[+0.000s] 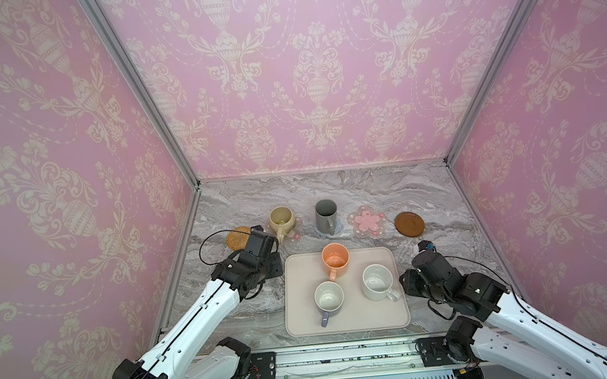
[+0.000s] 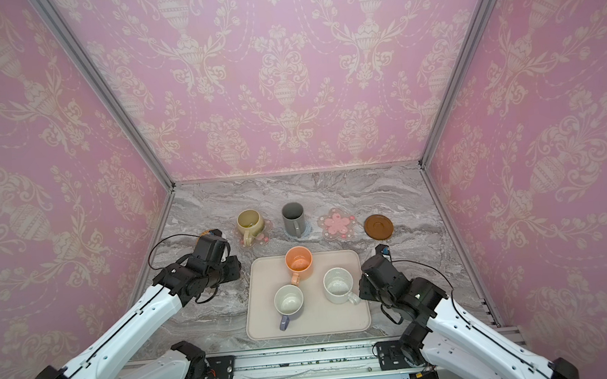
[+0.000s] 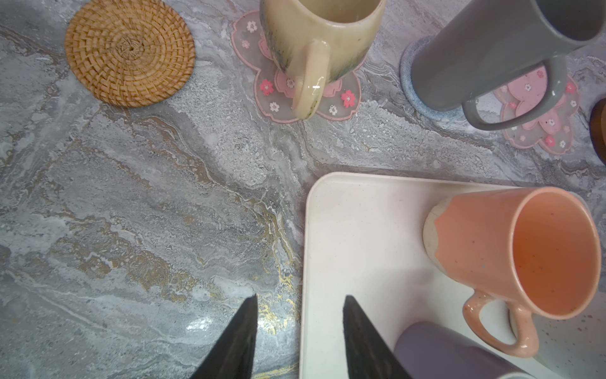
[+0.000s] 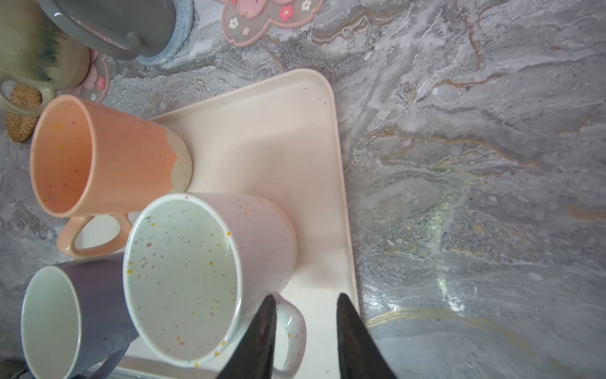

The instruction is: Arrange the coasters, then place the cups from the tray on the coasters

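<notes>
Arms angle forward: right gripper (image 4: 305, 294) gapes near the speckled mug (image 4: 183, 279) handle, left gripper (image 3: 300, 296) gapes empty.

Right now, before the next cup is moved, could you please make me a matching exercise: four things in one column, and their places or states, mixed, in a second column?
1. beige-yellow mug
2. dark grey mug
3. peach mug
4. rattan coaster

A. on the tray
B. on the blue-grey knitted coaster
C. bare, no cup on it
D. on a clear flower coaster

Pairs: 1-D, 2-B, 3-A, 4-C.
</notes>
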`<state>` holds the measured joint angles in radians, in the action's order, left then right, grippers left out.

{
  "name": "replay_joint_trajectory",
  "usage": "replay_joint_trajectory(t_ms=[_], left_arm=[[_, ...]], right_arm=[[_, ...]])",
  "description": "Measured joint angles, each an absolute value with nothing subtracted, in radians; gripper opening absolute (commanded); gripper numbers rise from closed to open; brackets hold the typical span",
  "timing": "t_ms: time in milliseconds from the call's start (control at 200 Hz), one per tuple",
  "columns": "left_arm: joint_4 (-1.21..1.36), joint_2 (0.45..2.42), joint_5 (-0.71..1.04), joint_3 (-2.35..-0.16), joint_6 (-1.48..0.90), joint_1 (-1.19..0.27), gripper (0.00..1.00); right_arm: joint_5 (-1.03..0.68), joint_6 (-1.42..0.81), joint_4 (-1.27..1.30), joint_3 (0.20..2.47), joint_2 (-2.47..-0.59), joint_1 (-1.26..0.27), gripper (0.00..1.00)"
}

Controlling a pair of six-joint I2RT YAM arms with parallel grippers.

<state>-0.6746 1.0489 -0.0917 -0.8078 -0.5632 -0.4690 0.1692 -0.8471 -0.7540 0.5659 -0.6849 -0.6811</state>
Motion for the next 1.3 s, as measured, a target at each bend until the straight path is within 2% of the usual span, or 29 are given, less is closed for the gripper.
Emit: replay_joint_trajectory(t_ms=[160,335,575,996,1296], left_arm=[[-0.675,1.049,-0.092,-0.807,-0.563,-0.469,0.45],[-0.675,1.047,-0.092,-0.807,-0.563,-0.469,0.46],[-0.675,1.040,-0.092,-0.807,-0.564,-0.469,0.46],[-0.676,1.040,-0.092,-0.807,-0.564,-0.469,0.46],[-0.677,1.043,-0.091,-0.807,-0.564,-0.469,0.46]], right_arm=[[0.062,-0.806,-0.766,0.568,-0.649,-0.683,0.27],[-0.005,-0.780,-0.790,0.570,-0.630,-0.723,0.28],[-0.003,-0.759,-0.829,0.575,-0.646,-0.782,0.30],[0.054,-0.706,-0.813,0.587,-0.840,-0.859,0.31],[0.086,-0.697,-0.761,0.598,-0.906,-0.873,0.30]])
